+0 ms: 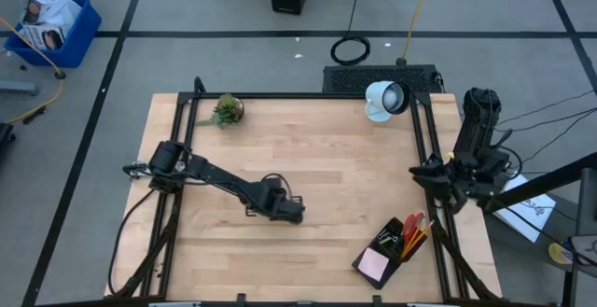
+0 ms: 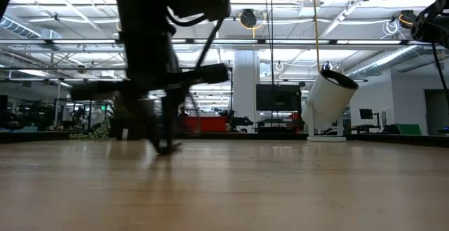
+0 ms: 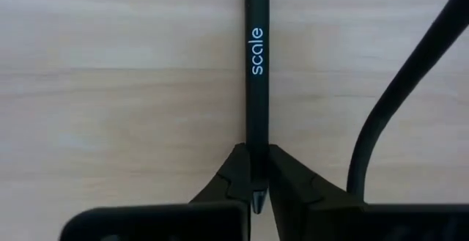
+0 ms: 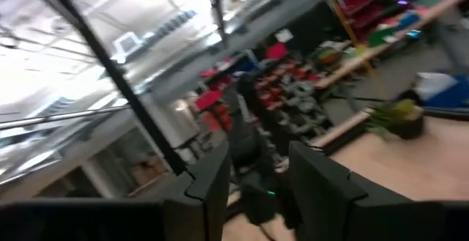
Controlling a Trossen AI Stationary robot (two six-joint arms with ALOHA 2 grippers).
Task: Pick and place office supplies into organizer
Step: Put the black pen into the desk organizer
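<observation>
My left tool (image 3: 253, 186) is clamped narrow on a black pen (image 3: 256, 65), pen lying flat on the desk (image 1: 326, 158) near mid-desk. Organizer (image 1: 392, 248) w/ pink pad and red scissors sits well off toward the right tool (image 4: 253, 179), which is raised at the desk edge, fingers apart, nothing in them.

Left arm reaches out low over mid-table, forearm angled toward the centre, wrist pitched down. Left gripper (image 1: 297, 212) at the surface, fingers (image 3: 236, 176) pinched together on a pen (image 3: 256, 72). Right arm folded back at the table's right edge; right gripper (image 4: 258, 169) raised, fingers apart, holding nothing.
</observation>
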